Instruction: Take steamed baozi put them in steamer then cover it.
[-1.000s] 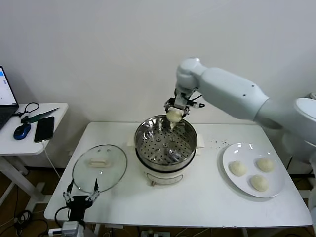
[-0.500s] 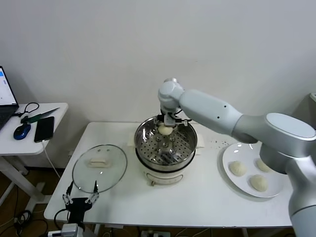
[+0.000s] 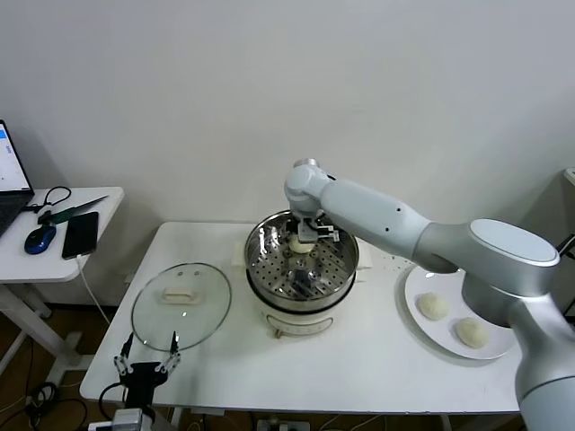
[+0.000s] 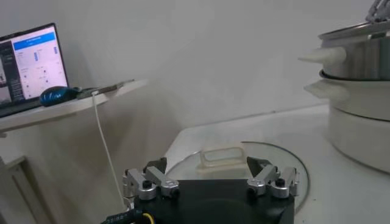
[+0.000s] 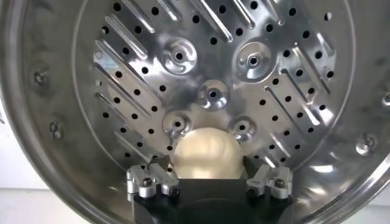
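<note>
While the right claw (image 3: 303,241) hangs inside the steamer (image 3: 303,269), open around a baozi (image 5: 205,154) just above the perforated tray (image 5: 207,67), the left claw (image 3: 148,364) waits wide open beside the cover (image 3: 181,303) on the surface (image 3: 377,359). Two baozi (image 3: 434,306) show on the plate (image 3: 422,285). Phone (image 3: 80,234) and mouse (image 3: 39,239) lie on the side desk.

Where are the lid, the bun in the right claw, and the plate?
lid (image 3: 181,303): head view, on the glass near its white handle.
bun (image 5: 205,153): right wrist view, on its domed top, between the claw's fingers.
plate (image 3: 415,285): head view, on bare rim at its near-left edge.
</note>
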{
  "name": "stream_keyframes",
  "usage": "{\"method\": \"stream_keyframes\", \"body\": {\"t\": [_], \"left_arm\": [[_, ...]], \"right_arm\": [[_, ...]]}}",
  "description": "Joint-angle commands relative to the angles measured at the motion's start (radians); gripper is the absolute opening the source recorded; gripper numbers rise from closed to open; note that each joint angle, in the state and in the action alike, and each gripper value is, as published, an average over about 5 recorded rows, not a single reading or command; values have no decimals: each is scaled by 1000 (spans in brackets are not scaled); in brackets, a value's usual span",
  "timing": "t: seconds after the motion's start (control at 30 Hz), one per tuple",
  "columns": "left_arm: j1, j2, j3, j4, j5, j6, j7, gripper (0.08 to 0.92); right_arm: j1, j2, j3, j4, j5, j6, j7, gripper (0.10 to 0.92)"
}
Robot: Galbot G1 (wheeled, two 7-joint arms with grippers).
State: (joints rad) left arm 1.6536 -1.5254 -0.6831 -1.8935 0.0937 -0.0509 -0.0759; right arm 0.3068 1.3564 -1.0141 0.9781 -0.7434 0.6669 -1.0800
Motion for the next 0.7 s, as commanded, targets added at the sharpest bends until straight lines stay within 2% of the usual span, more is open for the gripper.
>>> {"method": "stream_keyframes", "body": {"t": [0.03, 0.3, 0.4, 0.5, 0.6, 0.7], "left_arm": [[1, 0, -1, 2, 0, 0, -2, 823], [5, 3, 0, 3, 1, -5, -4, 823], [9, 2, 2, -3, 3, -5, -4, 823], [15, 1, 4, -12, 4, -3, -2, 823], [28, -2, 8, -42, -20, 11, 5, 823], [37, -8, 12, -73, -45, 27, 13, 823]], "right_arm": [[2, -16, 3, 30, 6, 8, 6, 821], [133, -170, -8, 180, 146, -8, 2, 823], [187, -269, -36, 243, 250, -53, 6, 823], [268, -396, -119, 321, 388, -186, 53, 823], [373, -537, -254, 398, 617, -426, 144, 823], [444, -661, -354, 438, 842, -619, 146, 823]]}}
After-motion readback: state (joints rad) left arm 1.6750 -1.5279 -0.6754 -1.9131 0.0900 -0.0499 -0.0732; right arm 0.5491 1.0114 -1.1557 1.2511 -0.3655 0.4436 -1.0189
